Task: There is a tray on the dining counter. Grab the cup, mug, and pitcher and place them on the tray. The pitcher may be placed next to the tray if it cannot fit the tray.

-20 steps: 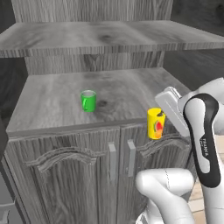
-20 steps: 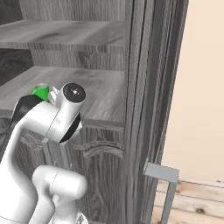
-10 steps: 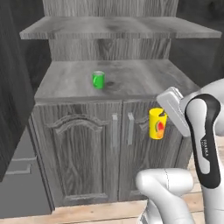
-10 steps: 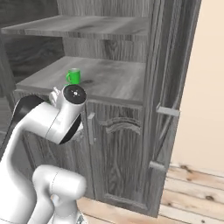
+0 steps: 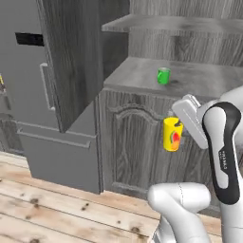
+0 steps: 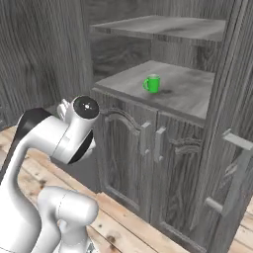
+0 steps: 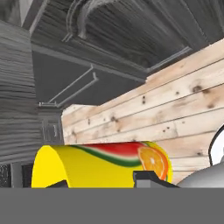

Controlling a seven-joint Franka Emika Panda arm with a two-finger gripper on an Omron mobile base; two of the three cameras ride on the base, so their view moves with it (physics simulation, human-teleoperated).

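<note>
My gripper [image 5: 174, 133] is shut on the yellow cup [image 5: 171, 135] and holds it upright in the air, in front of the cabinet doors and below the countertop. Seen from the hand, the cup [image 7: 100, 162] lies across the bottom with its watermelon and orange print showing, and a dark fingertip [image 7: 148, 177] presses against it. The green mug [image 5: 163, 76] stands on the grey cabinet top, beyond and above the cup; the mug [image 6: 152, 84] has its handle to the left. The tray, the pitcher and the dining counter are out of view.
The mug's dark wood-grain cabinet [image 5: 135, 142] has arched doors, with a shelf [image 5: 171, 23] above it. A tall cabinet and grey appliance front [image 5: 42, 90] stand to the left. Tall doors with bar handles [image 6: 232, 168] are at the right. Light wooden floor [image 5: 52, 204] lies below.
The whole picture has shifted: the base has drawn back from the cabinet and turned, so the floor now shows. The cup stays in the gripper and the mug stays on the cabinet top.
</note>
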